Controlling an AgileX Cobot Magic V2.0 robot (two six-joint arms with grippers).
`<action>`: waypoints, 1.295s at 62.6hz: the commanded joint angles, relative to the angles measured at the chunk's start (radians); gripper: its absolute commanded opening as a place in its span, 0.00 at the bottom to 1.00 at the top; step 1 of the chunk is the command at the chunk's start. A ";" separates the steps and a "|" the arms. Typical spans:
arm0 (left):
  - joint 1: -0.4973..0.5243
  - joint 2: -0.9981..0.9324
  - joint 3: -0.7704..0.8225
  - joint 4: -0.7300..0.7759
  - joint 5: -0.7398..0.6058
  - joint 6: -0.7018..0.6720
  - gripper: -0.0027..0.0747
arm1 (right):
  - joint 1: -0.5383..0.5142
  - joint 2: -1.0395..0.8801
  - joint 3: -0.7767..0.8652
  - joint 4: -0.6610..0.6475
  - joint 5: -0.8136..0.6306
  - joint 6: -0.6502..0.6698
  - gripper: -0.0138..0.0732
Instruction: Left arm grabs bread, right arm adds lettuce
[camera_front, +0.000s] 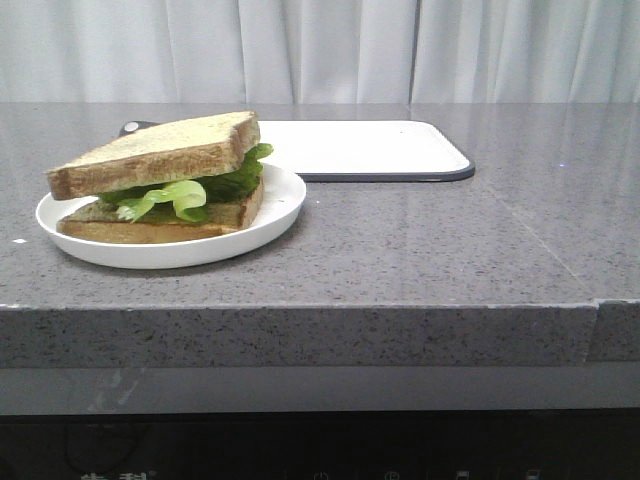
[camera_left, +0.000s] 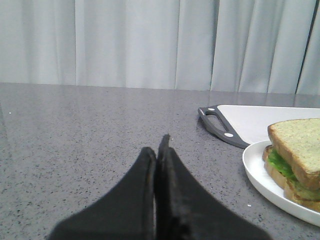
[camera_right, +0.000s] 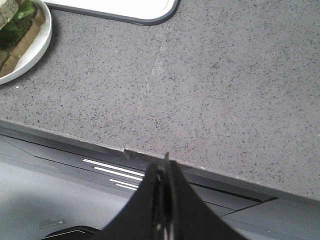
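The left arm's black two-fingered gripper (camera_left: 161, 150) is resting low over the speckled grey stone countertop (camera_front: 420, 250), its long wedge-shaped fingers pressing together tip to tip and holding nothing. Ahead of those tips and off to one side, well apart from them, the round white plate (camera_left: 260, 175) is sitting on the counter, carrying the finished stack. The upper thick square slice of toast with a golden-brown crust (camera_front: 160, 150) is lying tilted on top, one edge propped higher than the other. Under it the bright green ruffled lettuce leaves (camera_front: 190, 192) are spilling out past the crust, and they are lying on the lower matching toast slice (camera_front: 160, 228), which is sitting flat on the plate. Beyond the plate, the white rectangular cutting board with a dark grey rim and handle (camera_left: 235, 122) is lying flat, just beside the plate's far edge.

The right arm's black gripper (camera_right: 164, 170) is hovering at the counter's front edge, its fingers also closing fully on each other with nothing between them. The plate is lying far ahead of it, well apart.
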 joint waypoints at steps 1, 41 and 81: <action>-0.007 -0.020 0.005 -0.008 -0.090 -0.005 0.01 | -0.004 0.000 -0.026 0.004 -0.058 -0.001 0.02; -0.007 -0.020 0.005 -0.008 -0.090 -0.005 0.01 | -0.004 0.000 -0.026 0.004 -0.058 -0.001 0.02; -0.007 -0.018 0.005 -0.008 -0.088 -0.005 0.01 | -0.077 -0.523 0.699 -0.044 -0.900 -0.019 0.02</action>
